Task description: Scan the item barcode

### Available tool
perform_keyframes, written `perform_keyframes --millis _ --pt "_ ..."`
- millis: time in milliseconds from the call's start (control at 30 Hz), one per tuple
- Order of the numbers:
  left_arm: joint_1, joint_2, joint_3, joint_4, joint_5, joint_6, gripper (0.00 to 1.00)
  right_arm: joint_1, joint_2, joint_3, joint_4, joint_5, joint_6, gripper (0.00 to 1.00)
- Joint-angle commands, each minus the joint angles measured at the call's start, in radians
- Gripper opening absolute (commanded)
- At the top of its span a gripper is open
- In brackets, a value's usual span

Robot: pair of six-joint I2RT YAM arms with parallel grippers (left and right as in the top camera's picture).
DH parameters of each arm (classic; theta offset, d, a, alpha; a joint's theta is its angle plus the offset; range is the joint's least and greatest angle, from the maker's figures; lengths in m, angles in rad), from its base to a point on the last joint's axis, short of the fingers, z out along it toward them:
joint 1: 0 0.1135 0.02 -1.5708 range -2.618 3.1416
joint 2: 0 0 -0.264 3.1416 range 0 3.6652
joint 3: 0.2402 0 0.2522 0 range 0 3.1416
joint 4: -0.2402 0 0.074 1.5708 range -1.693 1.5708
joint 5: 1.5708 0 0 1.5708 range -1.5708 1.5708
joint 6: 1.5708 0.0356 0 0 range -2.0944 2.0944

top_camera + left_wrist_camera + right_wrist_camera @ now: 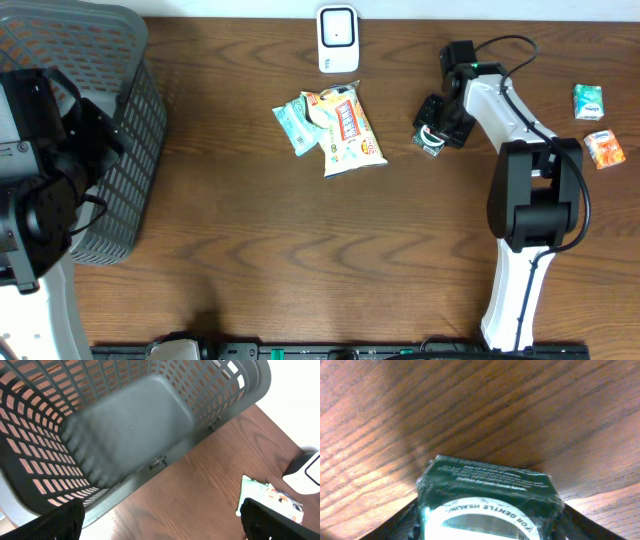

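The item is a dark green box with a white oval label reading "for gentle healing". It lies on the wooden table right of centre in the overhead view, item. My right gripper is down over it, black fingers still open at both of its sides. The white barcode scanner stands at the table's back edge, to the left of this gripper. My left gripper hangs open above the basket with nothing between its fingers.
A grey plastic basket takes up the table's left end, with the left arm over it. Snack packets and a teal pouch lie near the scanner. A green packet and an orange one sit at the far right.
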Motion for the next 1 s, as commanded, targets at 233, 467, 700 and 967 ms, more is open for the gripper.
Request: perform_keyframes --millis 233,467,700,967 --pt "0.005 0.001 0.007 -0.003 -0.003 -0.009 0.98 0.010 0.025 -0.057 0.024 -0.012 -0.095 0.59" --pt "0.005 0.001 0.007 -0.003 -0.003 -0.009 0.98 0.018 0.024 -0.028 -0.008 -0.017 -0.179 0.59" --pt "0.005 0.001 0.007 -0.003 -0.003 -0.009 0.98 0.031 0.024 0.073 -0.102 -0.174 -0.187 0.59" --pt "0.005 0.001 0.007 -0.003 -0.003 -0.009 0.98 0.018 0.024 0.122 -0.101 -0.506 -0.183 0.53"
